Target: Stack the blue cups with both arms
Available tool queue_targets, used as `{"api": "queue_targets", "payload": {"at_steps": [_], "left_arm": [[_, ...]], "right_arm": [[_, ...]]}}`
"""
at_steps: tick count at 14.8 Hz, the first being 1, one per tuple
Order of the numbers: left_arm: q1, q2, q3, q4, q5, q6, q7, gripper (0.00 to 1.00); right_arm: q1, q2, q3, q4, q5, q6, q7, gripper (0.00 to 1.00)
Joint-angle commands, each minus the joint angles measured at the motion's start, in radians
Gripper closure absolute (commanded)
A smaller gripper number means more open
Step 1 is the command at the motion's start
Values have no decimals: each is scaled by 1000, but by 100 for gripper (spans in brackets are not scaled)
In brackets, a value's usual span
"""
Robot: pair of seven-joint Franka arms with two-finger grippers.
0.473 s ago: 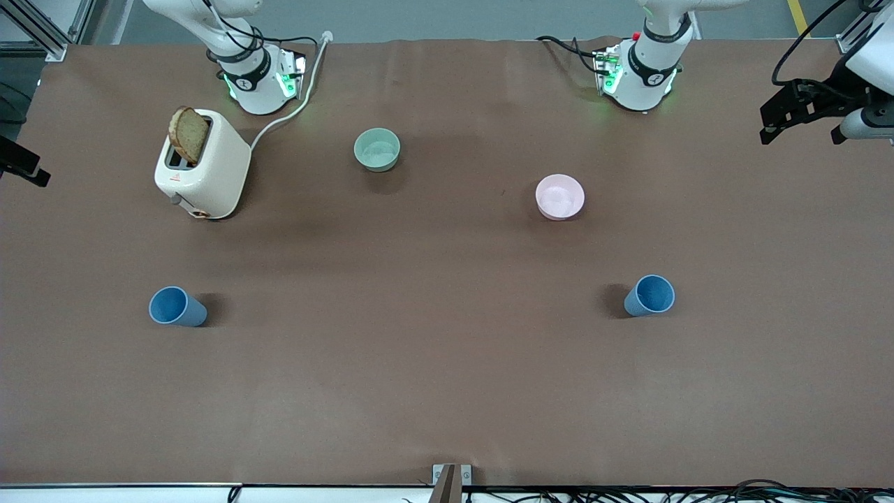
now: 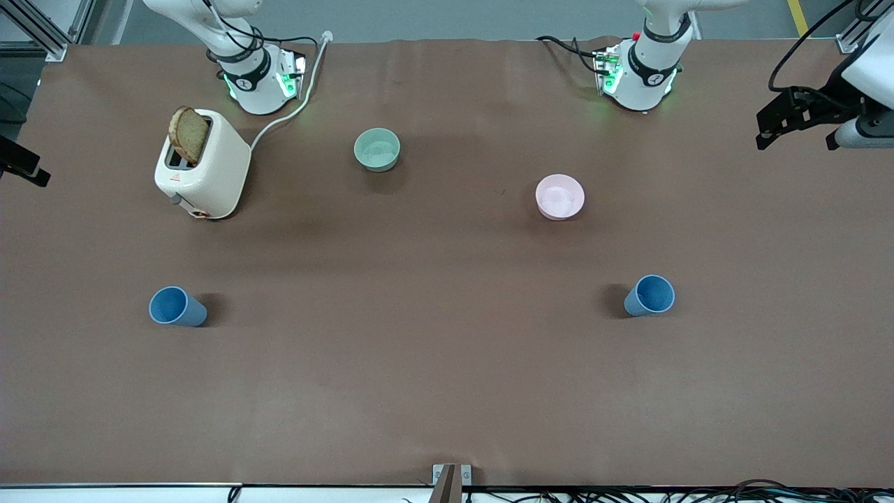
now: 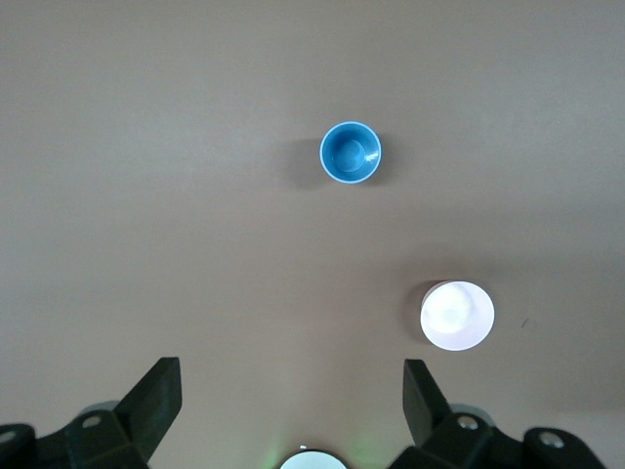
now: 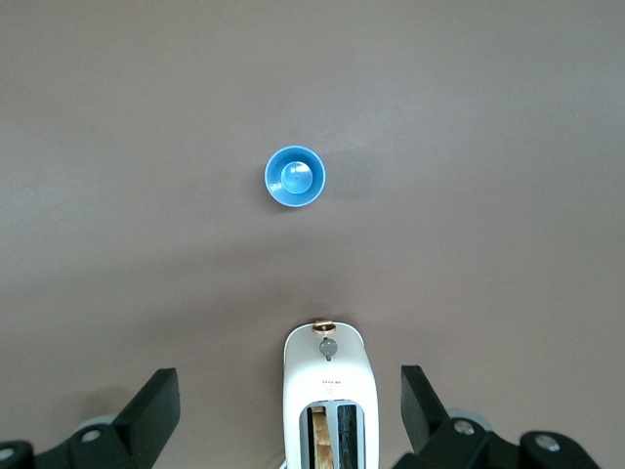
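Now | blue cups upright, apart | left gripper and right gripper high, fingers spread

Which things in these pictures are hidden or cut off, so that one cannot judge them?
- Right gripper: front view's edge cuts it; its wrist view's edge cuts its open fingers.
- Left gripper: front view's edge cuts the arm.
- Toaster: right wrist view's edge cuts it.
- Blue cups: fully visible, standing apart.
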Motion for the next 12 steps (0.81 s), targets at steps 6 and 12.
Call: {"api": "queue_targets", "payload": {"at_steps": [6,12], "left_arm": [[23,118,8,-117,23,292,-43,0],[26,264,6,-333,24,664,-114,0]], "right_arm": [[3,179,-2,8,1,99,-44,0],[-38,316,-4,-201,1,492,-181,0]]}}
